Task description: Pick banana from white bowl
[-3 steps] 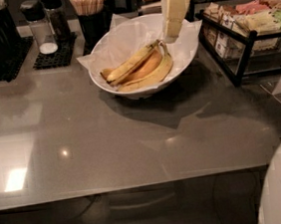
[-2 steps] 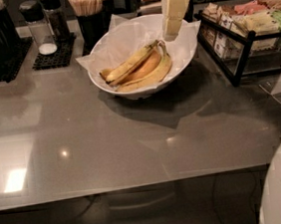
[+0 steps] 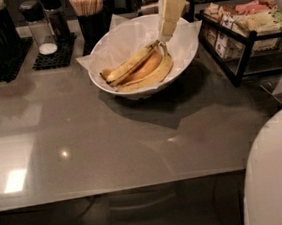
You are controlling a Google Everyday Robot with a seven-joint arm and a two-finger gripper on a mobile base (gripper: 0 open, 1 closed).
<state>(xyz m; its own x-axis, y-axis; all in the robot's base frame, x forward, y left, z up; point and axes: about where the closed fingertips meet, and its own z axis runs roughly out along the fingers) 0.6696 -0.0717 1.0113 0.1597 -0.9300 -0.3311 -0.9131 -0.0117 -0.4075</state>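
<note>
Cream gripper [image 3: 166, 33] slants down (tip leftward) over banana [image 3: 132, 65] in white bowl [image 3: 129, 91].

Pale cream, blocky claw [image 3: 165, 34] over the white bowl [image 3: 103, 88]; smooth rounded white shell [image 3: 278, 170] at lower right.

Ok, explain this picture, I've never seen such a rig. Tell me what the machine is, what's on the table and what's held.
It is a robot, its right arm seen by a fixed camera looking down on a grey table. The white curve at lower right is probably its body. The cream block up top is its pincer, poised over the paper-lined white bowl, at the stem ends of its three bananas. Its target is the banana lying uppermost, long and brown-streaked. Whether anything is gripped cannot be told. Behind stand shakers, a cup of sticks and a rack of packets.
</note>
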